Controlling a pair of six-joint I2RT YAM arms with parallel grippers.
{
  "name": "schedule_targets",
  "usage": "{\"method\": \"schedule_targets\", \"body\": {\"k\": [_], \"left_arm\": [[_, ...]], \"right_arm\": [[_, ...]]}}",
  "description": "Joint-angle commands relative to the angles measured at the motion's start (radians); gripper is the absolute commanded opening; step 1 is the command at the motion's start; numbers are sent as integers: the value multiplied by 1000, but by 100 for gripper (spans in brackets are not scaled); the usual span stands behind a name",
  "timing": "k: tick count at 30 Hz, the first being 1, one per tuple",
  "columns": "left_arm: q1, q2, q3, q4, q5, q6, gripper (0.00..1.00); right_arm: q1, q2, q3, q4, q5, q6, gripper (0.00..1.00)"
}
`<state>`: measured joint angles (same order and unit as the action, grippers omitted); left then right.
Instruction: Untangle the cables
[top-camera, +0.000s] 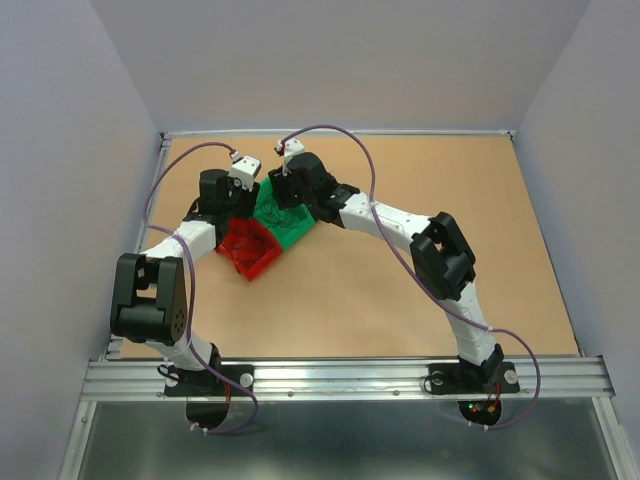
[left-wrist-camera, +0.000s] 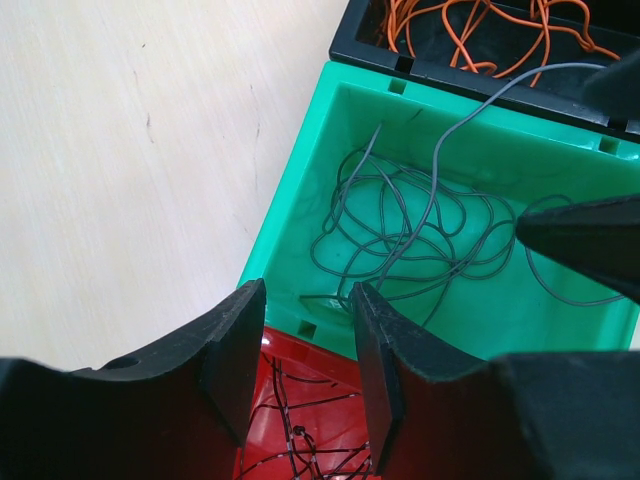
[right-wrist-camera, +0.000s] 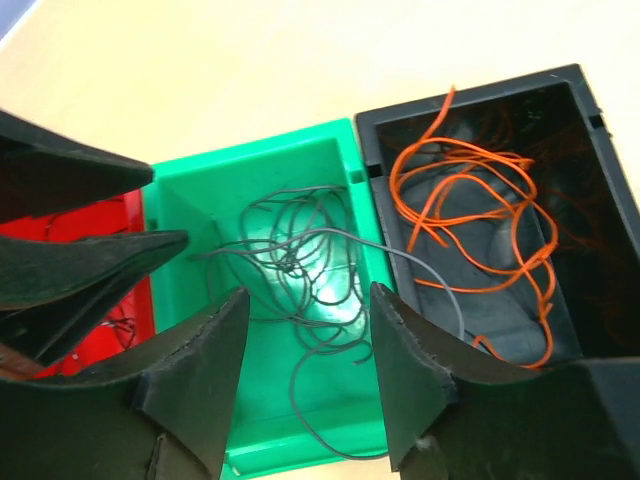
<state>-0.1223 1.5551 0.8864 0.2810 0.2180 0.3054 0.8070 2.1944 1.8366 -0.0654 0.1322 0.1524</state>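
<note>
Left wrist view: the left claw (left-wrist-camera: 298, 375) is seen spread, with nothing pinched between its fingers (left-wrist-camera: 232, 362). It is held above the edge where a red bin (left-wrist-camera: 305, 352) meets a green bin (left-wrist-camera: 290, 210). A loose coil of grey wires (left-wrist-camera: 400, 235) is seen in the green bin at the centre of the frame. At 1 o'clock orange wires (left-wrist-camera: 470, 30) are piled in a black bin (left-wrist-camera: 450, 75). At 6 o'clock thin dark wires (left-wrist-camera: 300, 445) are seen lying in the red bin. One grey strand (left-wrist-camera: 500, 95) is lifted out of the coil toward 2 o'clock, where a dark finger tip is seen; whether it is gripped there cannot be told.

From the right wrist, the right claw (right-wrist-camera: 305, 350) is also seen spread and empty, above the green bin. The black bin is set against that bin at 3 o'clock and the red one at 9 o'clock. A grey strand is draped over the shared wall into the black bin.

From above, the bins are seen grouped at 10 o'clock on the table (top-camera: 400, 300), partly hidden by both wrists.
</note>
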Motion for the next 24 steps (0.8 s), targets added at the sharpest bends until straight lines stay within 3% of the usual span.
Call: {"method": "schedule_targets", "body": {"k": [1,5,13,24], "left_arm": [[9,-44,19,44,26,3,51],[9,-47,16,44,31,1,51],[9,-44,17,40,35,6,51],[9,-53,10,43,38,6,51]], "right_arm": [[9,-25,-11,9,101,-22,55],[-29,-51,-59,6,86,1,51],[-91,-58,-103,6,-81,59,54],[-112,-93,-174,93,-91,58,58]]}}
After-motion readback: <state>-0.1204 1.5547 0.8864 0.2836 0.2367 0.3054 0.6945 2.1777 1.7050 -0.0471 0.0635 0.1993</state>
